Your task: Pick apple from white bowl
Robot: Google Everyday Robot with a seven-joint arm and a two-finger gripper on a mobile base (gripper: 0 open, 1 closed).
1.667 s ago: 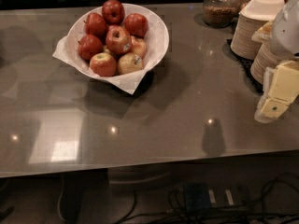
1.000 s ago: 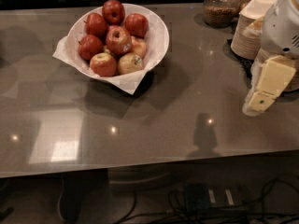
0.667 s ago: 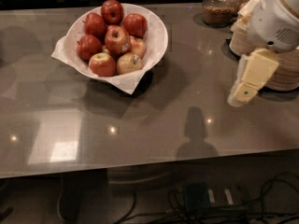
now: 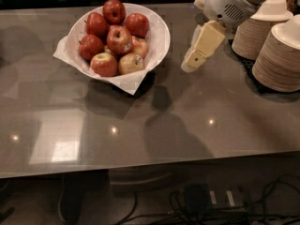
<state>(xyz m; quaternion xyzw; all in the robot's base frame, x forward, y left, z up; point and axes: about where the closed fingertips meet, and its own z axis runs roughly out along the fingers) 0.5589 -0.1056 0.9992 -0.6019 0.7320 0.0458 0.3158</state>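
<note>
Glossy grey table (image 4: 243,125): white bowl (image 4: 161,37) at 11 o'clock, apples (image 4: 119,39) heaped, lower ones hidden; gripper (image 4: 200,50) at 1 o'clock, angled toward 7, open or closed unclear.

My fingers (image 4: 202,45) hang over a glossy grey-brown bench (image 4: 140,139) flecked with light reflections (image 4: 65,151). Beyond its near edge, well below them, lies a dark floor (image 4: 37,203) with what may be cables (image 4: 269,191) and a power strip (image 4: 219,198).
</note>
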